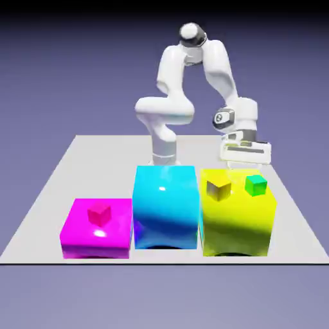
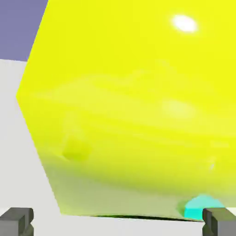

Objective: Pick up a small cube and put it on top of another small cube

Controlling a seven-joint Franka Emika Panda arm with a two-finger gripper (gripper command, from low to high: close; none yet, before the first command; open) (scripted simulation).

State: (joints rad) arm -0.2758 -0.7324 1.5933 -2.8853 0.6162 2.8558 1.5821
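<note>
I am approaching the teal cube (image 2: 199,206) behind the yellow block (image 1: 238,212); my fingers (image 2: 117,222) are apart, and next I must descend over it

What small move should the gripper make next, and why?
Probably a sideways shift toward what looks like the teal cube: in the hand view it peeks out by the right-hand fingertip, at the big yellow block's lower edge, not between the open gripper's tips. Centre it before descending.

Gripper (image 1: 246,156) low behind big yellow block (image 1: 238,222), fingers apparently hidden; small green cube (image 1: 256,185), olive-yellow cube (image 1: 218,189) on top.
</note>
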